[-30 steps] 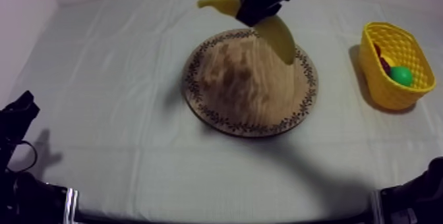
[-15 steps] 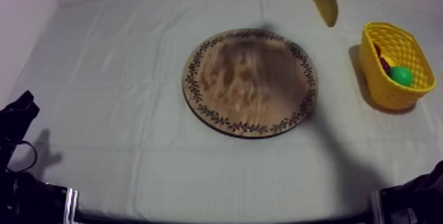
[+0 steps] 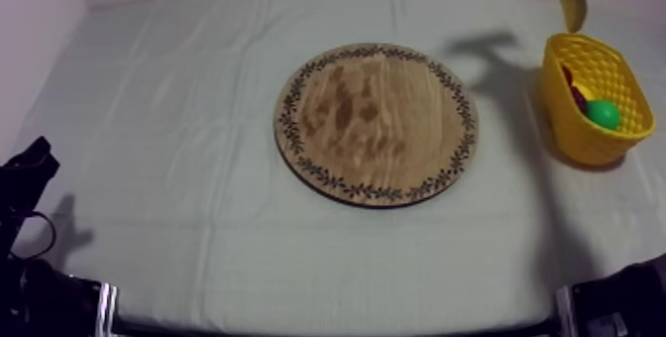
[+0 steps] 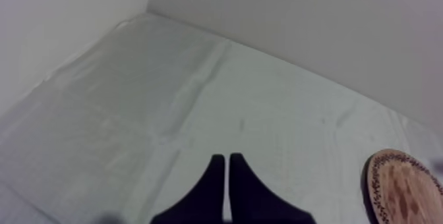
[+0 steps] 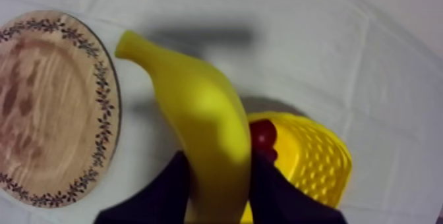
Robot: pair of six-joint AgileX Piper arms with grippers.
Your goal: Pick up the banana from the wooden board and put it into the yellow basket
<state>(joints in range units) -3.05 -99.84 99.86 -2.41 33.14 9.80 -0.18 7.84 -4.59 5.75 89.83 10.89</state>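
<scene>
Two black fingers of the right gripper (image 5: 219,174) were clamped on the banana (image 5: 198,121), held in the air beside the rim of the yellow basket (image 5: 310,154), on the side facing the wooden board (image 3: 377,123). The banana's long axis ran out from the fingers, its tip slanting away from the basket. Well apart from the basket, the left gripper (image 4: 227,164) lay closed on nothing.

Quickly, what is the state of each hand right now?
The left hand is closed, holding nothing.
The right hand is closed, holding the banana.
</scene>
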